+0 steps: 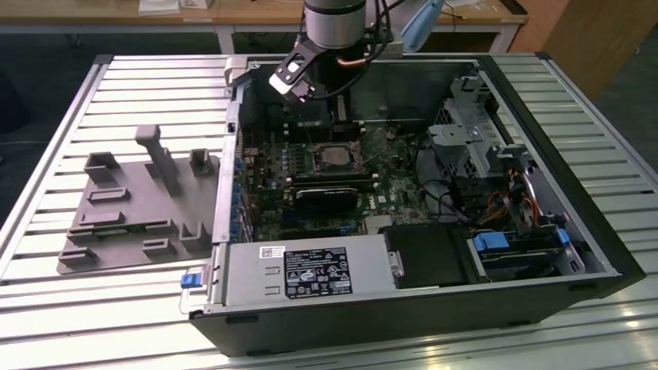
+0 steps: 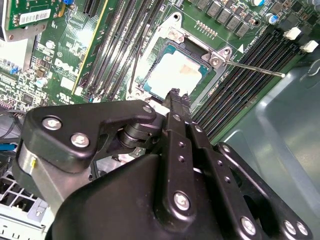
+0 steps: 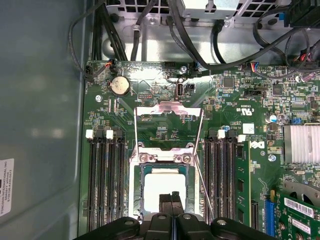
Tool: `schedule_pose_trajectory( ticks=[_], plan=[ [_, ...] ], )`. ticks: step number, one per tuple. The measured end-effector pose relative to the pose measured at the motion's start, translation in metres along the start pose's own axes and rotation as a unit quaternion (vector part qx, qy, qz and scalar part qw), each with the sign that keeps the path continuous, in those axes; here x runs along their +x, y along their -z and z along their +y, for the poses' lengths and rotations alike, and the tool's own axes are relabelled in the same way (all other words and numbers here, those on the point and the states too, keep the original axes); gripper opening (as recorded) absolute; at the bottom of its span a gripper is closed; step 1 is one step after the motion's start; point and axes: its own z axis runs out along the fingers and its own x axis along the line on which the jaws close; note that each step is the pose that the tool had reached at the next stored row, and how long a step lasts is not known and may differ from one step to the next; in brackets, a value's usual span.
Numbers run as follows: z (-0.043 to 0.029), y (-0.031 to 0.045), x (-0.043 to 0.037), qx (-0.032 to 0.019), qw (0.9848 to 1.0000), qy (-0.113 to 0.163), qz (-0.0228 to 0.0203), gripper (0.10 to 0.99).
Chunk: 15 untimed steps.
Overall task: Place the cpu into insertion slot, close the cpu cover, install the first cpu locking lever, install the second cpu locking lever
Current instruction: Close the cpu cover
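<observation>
Currently cpu [image 3: 164, 192] sits seated in slot [image 3: 141, 200], cover [image 3: 170, 107] flipped open; end effector [image 3: 172, 196] narrow, empty, just above, probably set to push rather than grip.

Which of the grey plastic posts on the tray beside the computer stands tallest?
The slim grey plastic post with the wider head, standing between two squat blocks on the flat grey tray; every other upright is clearly shorter.

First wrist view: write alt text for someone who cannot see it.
The cpu sits in the insertion slot on a green motherboard, with the claw shut over its edge. The cpu cover is open beyond it, between rows of memory slots.
</observation>
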Motion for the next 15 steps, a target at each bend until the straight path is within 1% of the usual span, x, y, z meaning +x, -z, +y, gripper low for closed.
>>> schedule_pose_trajectory(
  ticks=[4, 6, 15],
  plan=[
    [0.0, 0.0003, 0.0, 0.0001, 1.0, 0.0, -0.0002, 0.102],
    [0.0002, 0.0022, -0.0001, 0.0001, 1.0, 0.0, -0.0002, 0.102],
    [0.0018, 0.0201, -0.0005, 0.0, 1.0, 0.0, -0.0001, 0.102]
  ],
)
